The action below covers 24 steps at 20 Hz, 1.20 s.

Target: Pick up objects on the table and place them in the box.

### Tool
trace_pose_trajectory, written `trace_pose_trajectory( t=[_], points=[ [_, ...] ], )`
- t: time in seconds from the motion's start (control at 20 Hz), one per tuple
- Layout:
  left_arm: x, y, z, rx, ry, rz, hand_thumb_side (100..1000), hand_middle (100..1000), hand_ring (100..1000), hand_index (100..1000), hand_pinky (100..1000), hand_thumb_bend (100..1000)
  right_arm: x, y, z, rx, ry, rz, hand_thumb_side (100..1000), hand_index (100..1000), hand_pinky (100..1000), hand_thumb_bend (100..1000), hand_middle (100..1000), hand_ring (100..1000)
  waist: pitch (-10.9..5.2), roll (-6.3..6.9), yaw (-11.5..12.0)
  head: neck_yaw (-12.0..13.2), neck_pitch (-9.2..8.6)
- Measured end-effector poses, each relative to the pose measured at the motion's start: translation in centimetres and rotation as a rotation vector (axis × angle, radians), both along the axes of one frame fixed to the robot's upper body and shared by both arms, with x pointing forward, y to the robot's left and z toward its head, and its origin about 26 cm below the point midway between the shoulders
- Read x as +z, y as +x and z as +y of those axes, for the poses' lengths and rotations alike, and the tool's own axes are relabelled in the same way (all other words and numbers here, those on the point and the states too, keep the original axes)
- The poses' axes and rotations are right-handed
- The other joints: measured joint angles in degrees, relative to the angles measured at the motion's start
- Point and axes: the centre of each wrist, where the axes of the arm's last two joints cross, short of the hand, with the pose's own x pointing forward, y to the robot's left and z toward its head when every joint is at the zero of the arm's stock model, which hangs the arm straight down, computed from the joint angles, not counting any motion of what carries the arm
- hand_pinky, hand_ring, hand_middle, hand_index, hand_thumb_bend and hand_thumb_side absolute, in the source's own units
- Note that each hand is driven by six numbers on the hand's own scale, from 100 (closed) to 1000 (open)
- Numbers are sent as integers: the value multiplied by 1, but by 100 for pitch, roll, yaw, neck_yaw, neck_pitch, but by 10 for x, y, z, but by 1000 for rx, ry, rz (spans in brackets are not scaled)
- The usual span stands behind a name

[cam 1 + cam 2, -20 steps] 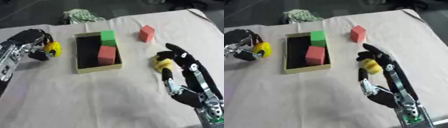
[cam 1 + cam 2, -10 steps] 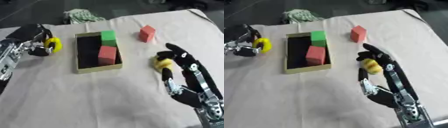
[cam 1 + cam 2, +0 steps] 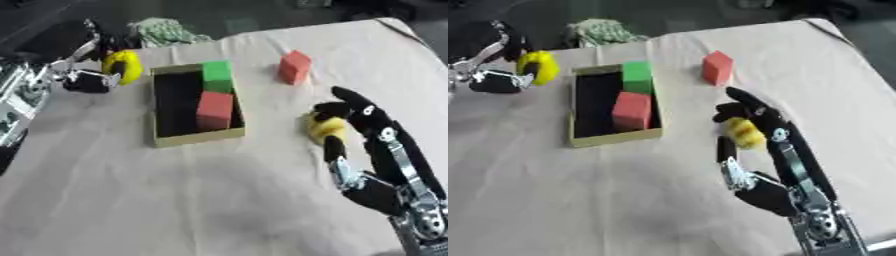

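A tan box [image 3: 183,138] with a black inside lies left of centre, holding a green block [image 3: 216,76] at its far end and a red block [image 3: 214,110] below it. My left hand [image 3: 86,79] is lifted at the upper left, shut on a yellow rounded object [image 3: 123,66], left of the box's far corner. A second yellow object [image 3: 325,128] lies on the cloth right of the box; my right hand [image 3: 376,131] stands over it with fingers straight, thumb beside it. A loose red block [image 3: 295,67] sits farther back on the right.
A beige cloth [image 3: 201,200] covers the table. A bunched green-and-white rag [image 3: 164,32] lies at the far edge behind the box. Dark floor lies beyond the table's far and right edges.
My left hand has risen and moved toward the far edge and the box with the rounded yellow object in it. The right hand has stayed by the other yellow object.
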Motion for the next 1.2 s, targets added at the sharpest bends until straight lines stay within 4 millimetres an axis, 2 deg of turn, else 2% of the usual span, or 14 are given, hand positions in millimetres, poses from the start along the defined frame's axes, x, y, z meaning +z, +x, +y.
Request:
trace_pose_trajectory(
  t=[0.25,0.5,0.7,0.75,0.85,0.9,1.0,1.2],
  points=[
    [-11,-1,-27,-83,37,26,255,452,505,673,653,122,1,0,1,9,-1,-3,433,940,815,100,637,795,0,4,-47,41,0],
    [-22,-1,-41,-123,100,57,273,471,520,690,663,150,2,1,2,17,-1,-2,434,940,815,100,637,795,0,11,-75,44,0],
    [-32,0,-45,-134,160,92,293,521,558,732,689,243,2,1,2,17,-1,-2,434,940,815,100,637,795,0,16,-77,43,0],
    [-34,0,-45,-137,180,102,319,539,573,748,697,231,2,1,2,17,-1,-2,434,940,815,100,637,795,0,17,-76,42,0],
    [-36,-1,-47,-143,224,121,341,600,619,801,718,272,2,1,2,17,-1,-2,434,940,815,100,637,795,0,17,-71,40,0],
    [-37,-1,-47,-146,245,132,363,649,656,835,732,324,2,1,2,17,-1,-2,434,940,815,100,637,795,0,18,-68,38,0],
    [-38,-3,-47,-153,283,151,367,693,687,861,745,337,2,1,2,17,-1,-2,434,940,815,100,637,795,-1,18,-52,34,0],
    [-27,-12,-42,-166,310,150,335,713,705,877,761,294,2,1,2,14,0,-2,432,939,815,100,637,795,-1,21,5,-14,0]
  ],
)
